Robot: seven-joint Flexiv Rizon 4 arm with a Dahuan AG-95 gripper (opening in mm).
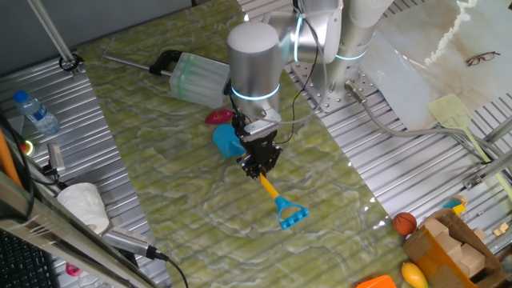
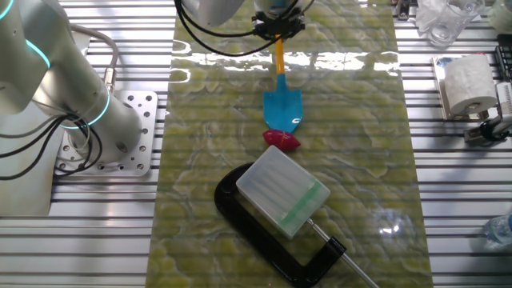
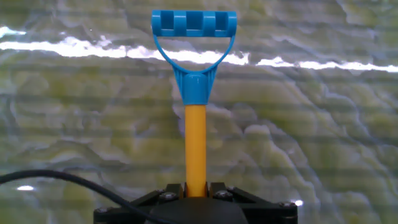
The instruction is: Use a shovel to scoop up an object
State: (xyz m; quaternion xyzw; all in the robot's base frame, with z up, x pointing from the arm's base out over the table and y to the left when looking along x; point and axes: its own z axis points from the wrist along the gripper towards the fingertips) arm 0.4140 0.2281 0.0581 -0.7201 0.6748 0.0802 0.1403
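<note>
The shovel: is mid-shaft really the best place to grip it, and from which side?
Yes. Come from above onto the thin yellow shaft: narrow enough for the gripper, and it leaves the blade free toward the red object. The gripper holds it there now.

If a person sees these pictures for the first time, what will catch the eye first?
First, the bright blue and yellow shovel over the green marbled mat, with the gripper shut on its yellow shaft. Its blade tip meets the dark red object. Just beyond lies a pale translucent box in a black clamp.
</note>
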